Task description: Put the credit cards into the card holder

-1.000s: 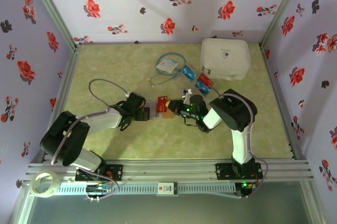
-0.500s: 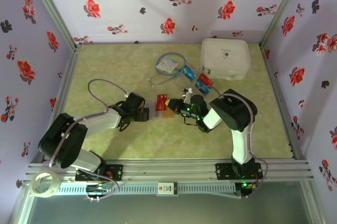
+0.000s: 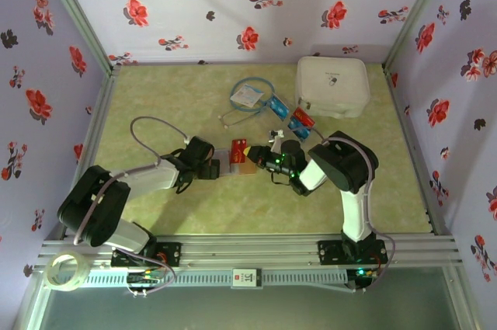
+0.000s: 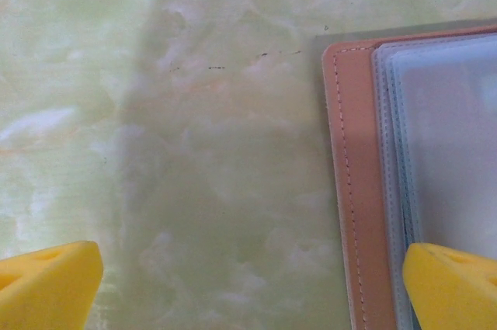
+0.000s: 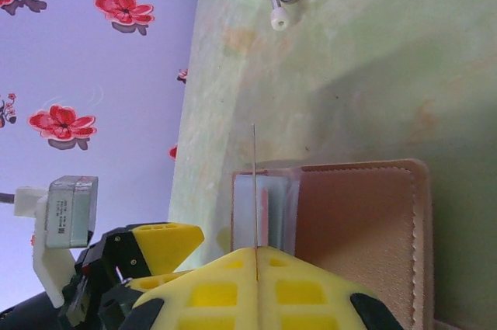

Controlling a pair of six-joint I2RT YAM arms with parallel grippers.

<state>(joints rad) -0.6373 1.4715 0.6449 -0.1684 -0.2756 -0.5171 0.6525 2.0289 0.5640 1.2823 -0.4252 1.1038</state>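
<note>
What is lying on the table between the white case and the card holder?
In the top view, loose red and blue credit cards lie there, nearer the white case than the card holder.

I see the card holder (image 4: 353, 190) as matt, pinkish-tan, leather-like material with a stitched edge. Its sleeves (image 4: 450, 151) are cloudy, smooth plastic. The table (image 4: 194, 151) looks smooth, marbled and faintly glossy. The fingers (image 5: 194, 299) of the right gripper (image 5: 255, 256) are matt yellow plastic. The credit card (image 5: 255, 175) between them looks thin and stiff.
</note>
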